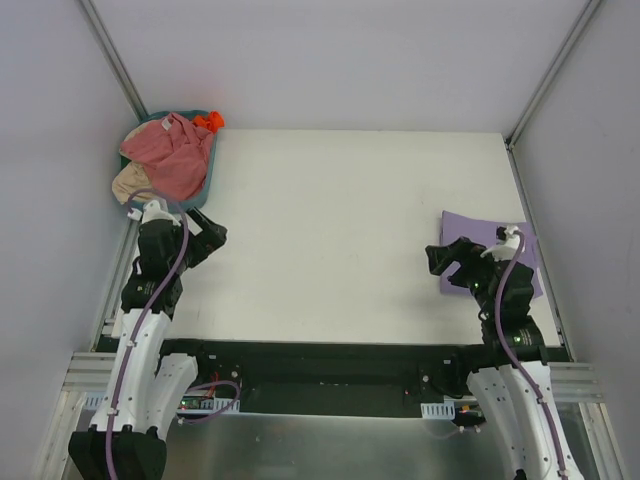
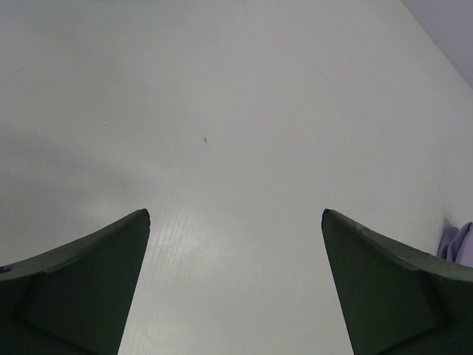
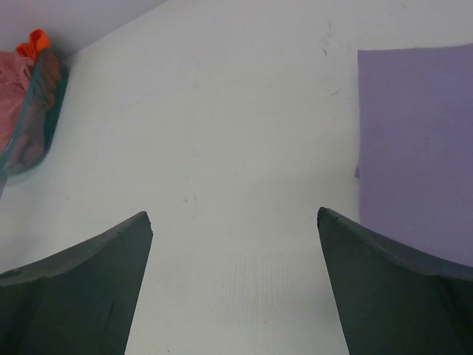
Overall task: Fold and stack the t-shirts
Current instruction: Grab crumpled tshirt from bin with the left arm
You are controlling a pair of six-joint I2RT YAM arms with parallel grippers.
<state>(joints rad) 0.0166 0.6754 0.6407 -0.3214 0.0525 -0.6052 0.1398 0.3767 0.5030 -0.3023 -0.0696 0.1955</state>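
Top external view: at the far left corner of the desk (image 1: 330, 220) sits a small teal basket (image 1: 208, 178). The brick-red t-shirt (image 1: 170, 155) is bunched up in it, unfolded and spilling over the rim. A small orange object (image 1: 207, 122) lies at the basket's far edge. A pale beige piece (image 1: 128, 185), possibly another cloth, shows at its left side.

Just in front of the basket is the left tool (image 1: 212, 238). In the left wrist view its fingers (image 2: 89, 281) are spread wide with only bare desk between them, gripping nothing.

On the right side of the desk is the right tool (image 1: 437, 265). The right wrist view shows it likewise spread wide and holding nothing, over bare desk.

The lavender t-shirt (image 1: 470, 225) lies flat as a neat folded rectangle near the right edge of the desk. It is just beside the right tool and partly under the right arm, well apart from the red one.
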